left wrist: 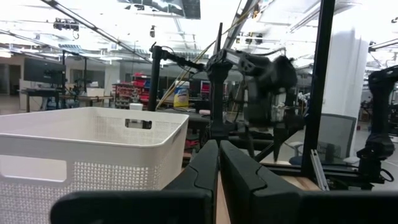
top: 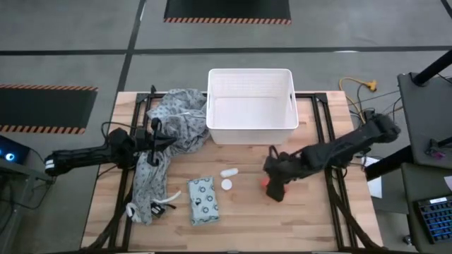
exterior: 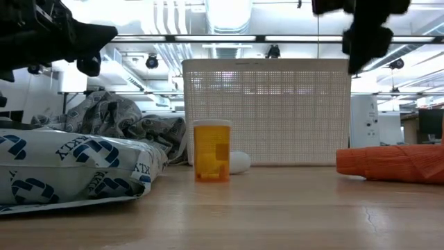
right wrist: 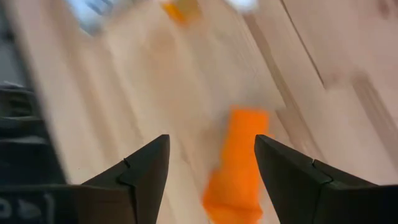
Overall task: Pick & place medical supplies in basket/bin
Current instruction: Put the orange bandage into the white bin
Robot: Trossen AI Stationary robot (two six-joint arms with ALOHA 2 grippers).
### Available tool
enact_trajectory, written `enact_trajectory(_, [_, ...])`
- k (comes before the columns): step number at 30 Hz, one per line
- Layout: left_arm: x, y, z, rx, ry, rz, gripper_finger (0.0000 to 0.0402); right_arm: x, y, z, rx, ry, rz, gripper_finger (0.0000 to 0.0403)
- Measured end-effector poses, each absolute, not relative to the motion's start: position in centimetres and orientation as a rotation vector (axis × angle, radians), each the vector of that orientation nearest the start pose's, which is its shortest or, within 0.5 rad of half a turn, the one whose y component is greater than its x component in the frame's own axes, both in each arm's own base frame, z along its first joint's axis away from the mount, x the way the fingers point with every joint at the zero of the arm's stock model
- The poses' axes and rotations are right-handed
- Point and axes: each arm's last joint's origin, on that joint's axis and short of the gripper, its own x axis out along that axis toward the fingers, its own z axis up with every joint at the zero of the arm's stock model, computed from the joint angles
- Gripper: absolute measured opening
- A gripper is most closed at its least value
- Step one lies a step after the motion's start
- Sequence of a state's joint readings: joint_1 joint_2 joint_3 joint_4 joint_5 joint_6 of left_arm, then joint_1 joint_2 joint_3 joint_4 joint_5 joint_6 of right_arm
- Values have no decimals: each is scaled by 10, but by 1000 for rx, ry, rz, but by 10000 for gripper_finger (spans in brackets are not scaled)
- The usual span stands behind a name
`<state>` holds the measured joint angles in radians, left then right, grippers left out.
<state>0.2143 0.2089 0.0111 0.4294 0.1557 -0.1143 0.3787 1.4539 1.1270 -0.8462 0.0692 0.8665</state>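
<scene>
Now the right gripper (right wrist: pixel 211 168) hangs wide open and empty over the orange roll (right wrist: pixel 239 158), lower right of centre, below the white bin (top: pixel 251 125); left gripper (left wrist: pixel 219 174) closed, empty.

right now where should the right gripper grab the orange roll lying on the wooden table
Take the orange ribbed roll across its middle, coming straight down from above. It lies on its side on the wooden table, long and narrow, so its width should fit between the fingers. The right gripper is open over it, a finger either side. The white perforated plastic bin stands apart, so nothing crowds it.
</scene>
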Motion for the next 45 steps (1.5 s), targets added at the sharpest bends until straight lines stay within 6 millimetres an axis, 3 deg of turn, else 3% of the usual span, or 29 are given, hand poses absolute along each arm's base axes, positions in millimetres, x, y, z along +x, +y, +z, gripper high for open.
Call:
enact_trajectory(10, [106, 19, 191, -71, -231, 47, 0, 292, 118, 205, 431, 1328, -330, 229])
enact_trajectory(17, [106, 19, 191, -72, -231, 48, 0, 289, 116, 173, 425, 1415, -428, 230])
enact_trajectory(27, [106, 19, 191, -72, -231, 52, 0, 281, 113, 142, 396, 1466, -462, 223])
enact_trajectory(37, [106, 19, 191, -73, -225, 52, 0, 283, 113, 145, 409, 1450, -458, 129])
enact_trajectory(45, [106, 19, 190, -73, -224, 52, 0, 318, 119, 181, 505, 1250, -324, 89])
